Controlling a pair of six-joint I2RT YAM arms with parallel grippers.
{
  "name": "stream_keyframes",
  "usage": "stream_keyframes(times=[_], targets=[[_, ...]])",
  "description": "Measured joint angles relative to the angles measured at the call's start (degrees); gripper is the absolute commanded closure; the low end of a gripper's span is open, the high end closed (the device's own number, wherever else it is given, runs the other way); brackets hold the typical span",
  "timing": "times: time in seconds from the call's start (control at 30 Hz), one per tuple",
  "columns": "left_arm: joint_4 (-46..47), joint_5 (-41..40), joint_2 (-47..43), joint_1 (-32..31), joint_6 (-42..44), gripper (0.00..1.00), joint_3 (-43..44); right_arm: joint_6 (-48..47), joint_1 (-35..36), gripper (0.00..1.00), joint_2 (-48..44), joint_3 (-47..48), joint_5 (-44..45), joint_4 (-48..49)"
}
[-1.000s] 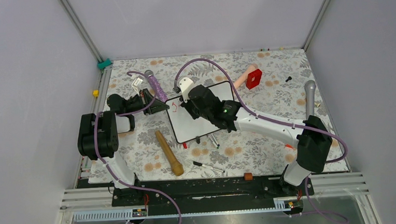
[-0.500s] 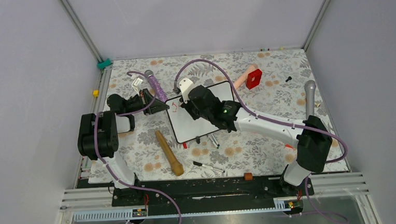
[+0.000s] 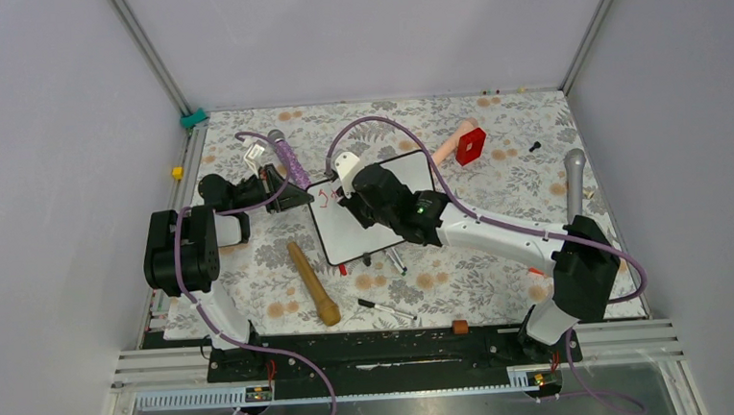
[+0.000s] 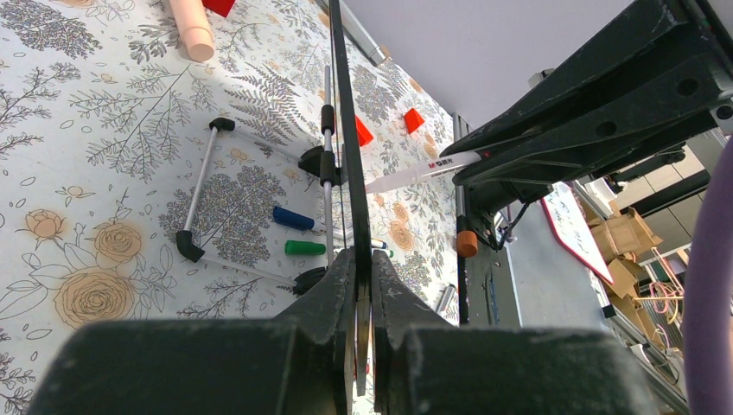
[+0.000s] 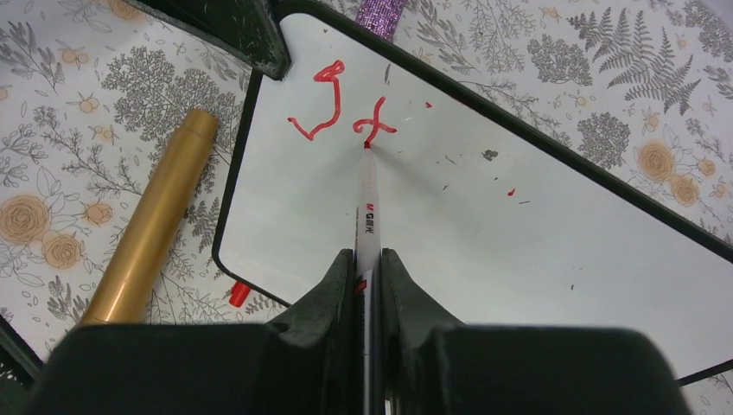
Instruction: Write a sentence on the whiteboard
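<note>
A: How is the right gripper (image 5: 367,259) set?
B: It is closed tight on a red marker (image 5: 366,194), which is pointed toward 10 o'clock. The tip is laid on the whiteboard (image 5: 536,233), so that a stroke can be drawn.
A: And the left gripper (image 4: 361,275)?
B: It is clamped on the board's frame, at the 10 o'clock corner in the top view. This is probably done so that the board is not pushed away by the pen.
A: Where is the sentence (image 5: 341,108)?
B: Only two red signs are seen, near the held corner; most of it is judged not yet written. The board is placed in the middle of the flowered tablecloth (image 3: 464,279).
</note>
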Motion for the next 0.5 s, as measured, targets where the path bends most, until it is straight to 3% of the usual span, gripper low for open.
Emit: stream_keyframes(times=[0.5], targets=[[0.0, 0.0, 0.0, 0.0, 0.0, 1.00, 0.0, -0.2, 0.0, 1.00, -0.2, -0.6, -1.1, -2.2]])
